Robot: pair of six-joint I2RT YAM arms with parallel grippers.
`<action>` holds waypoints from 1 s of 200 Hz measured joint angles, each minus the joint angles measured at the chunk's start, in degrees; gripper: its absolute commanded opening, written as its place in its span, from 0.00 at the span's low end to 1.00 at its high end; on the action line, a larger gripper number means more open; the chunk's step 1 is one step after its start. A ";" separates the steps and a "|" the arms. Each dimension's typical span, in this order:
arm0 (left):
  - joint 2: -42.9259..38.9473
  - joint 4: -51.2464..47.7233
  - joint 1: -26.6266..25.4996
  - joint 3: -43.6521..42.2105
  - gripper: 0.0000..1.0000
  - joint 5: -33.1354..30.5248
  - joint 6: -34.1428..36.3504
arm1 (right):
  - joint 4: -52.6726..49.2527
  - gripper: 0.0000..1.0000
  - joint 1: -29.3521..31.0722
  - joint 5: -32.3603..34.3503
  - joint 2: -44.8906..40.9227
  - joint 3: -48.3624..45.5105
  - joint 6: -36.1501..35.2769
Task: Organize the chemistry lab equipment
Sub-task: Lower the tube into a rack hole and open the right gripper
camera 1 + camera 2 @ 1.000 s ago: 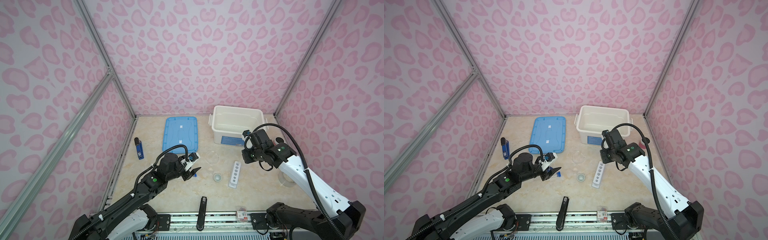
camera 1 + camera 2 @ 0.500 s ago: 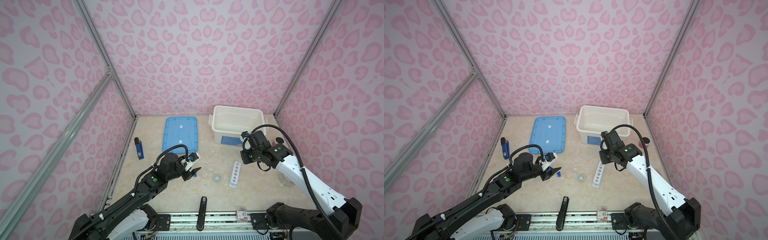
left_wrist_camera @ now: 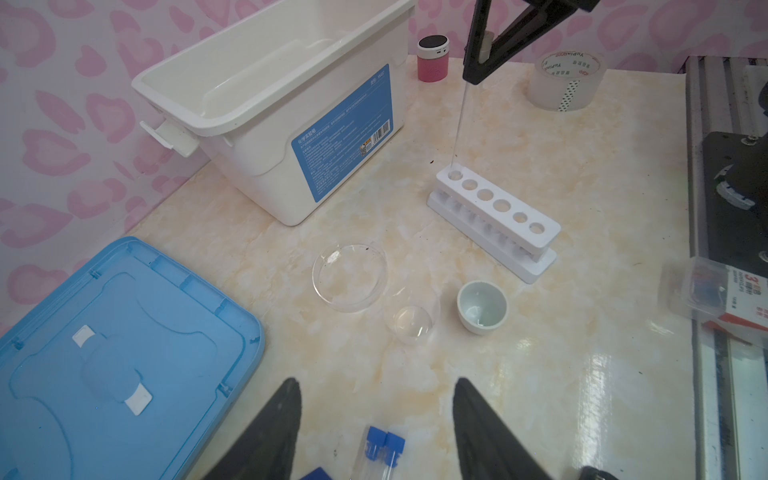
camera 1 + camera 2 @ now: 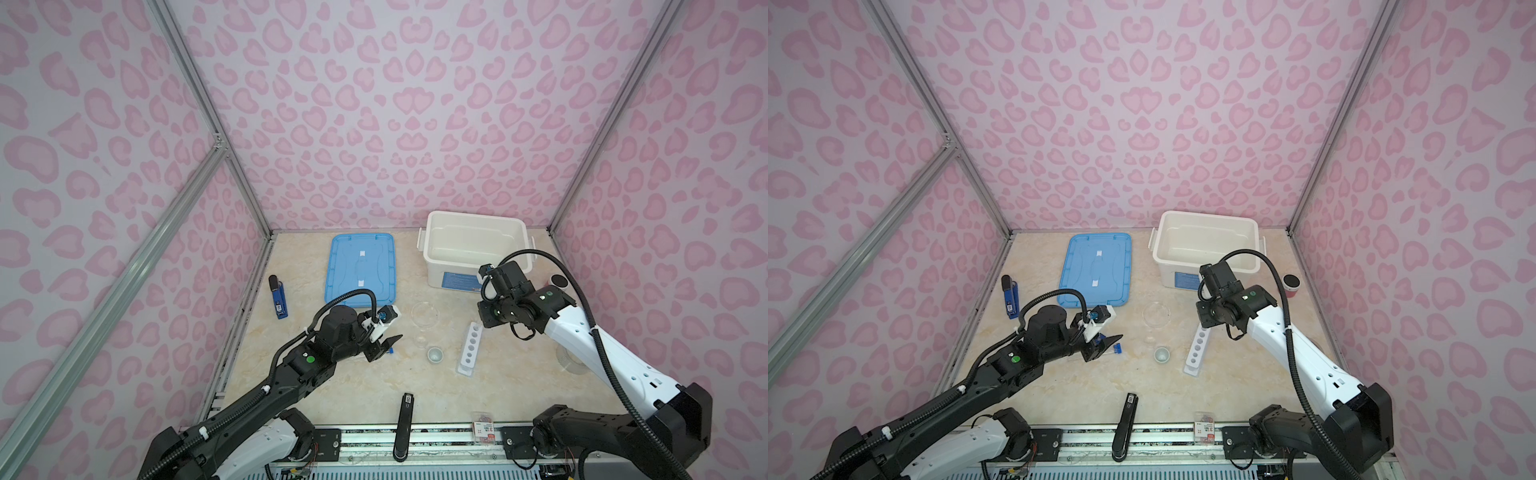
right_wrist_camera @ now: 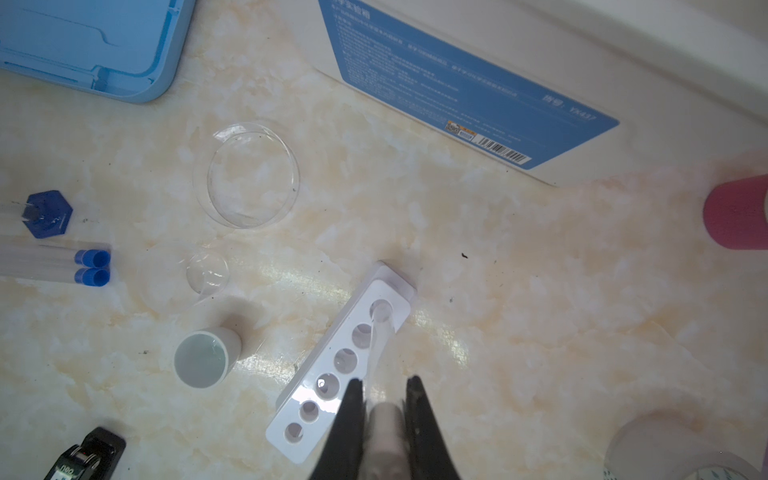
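Note:
My right gripper (image 5: 384, 380) is shut on a slim clear glass tube (image 3: 460, 120) with a pale top. The tube hangs upright with its lower tip at the end hole of the white holed rack (image 3: 498, 212), which also shows in both top views (image 4: 469, 349) (image 4: 1197, 349). My left gripper (image 3: 375, 382) is open and empty, high over two blue-capped test tubes (image 3: 384, 444) lying side by side. Beside them lies the blue-based cylinder (image 5: 48, 214). A glass dish (image 3: 350, 276), a small clear vessel (image 3: 411, 326) and a pale cup (image 3: 482, 305) sit between the arms.
A white bin (image 4: 473, 245) stands at the back right, with its blue lid (image 4: 359, 270) flat to its left. A blue-and-black lighter (image 4: 277, 297) lies near the left wall. A pink can (image 3: 433, 58), a tape roll (image 3: 565, 81), a black stapler (image 4: 405, 424) and a small box (image 4: 483, 428) are around.
My right gripper has shifted slightly left with the tube, over the rack's far end. The left arm has not moved.

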 measured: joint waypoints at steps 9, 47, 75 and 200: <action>0.00 0.00 0.00 0.00 0.60 0.00 0.00 | 0.20 0.10 0.02 0.04 0.37 0.00 -0.22; -0.02 0.00 0.00 0.00 0.60 0.00 0.00 | 0.31 0.10 0.00 0.59 2.56 0.39 -0.33; -0.07 0.00 0.00 -0.02 0.61 0.00 0.02 | 0.22 0.10 0.00 0.63 3.67 0.68 -0.35; -0.22 0.96 -0.02 -0.13 0.61 0.02 0.02 | 3.76 0.12 0.00 1.33 4.20 -1.36 -0.31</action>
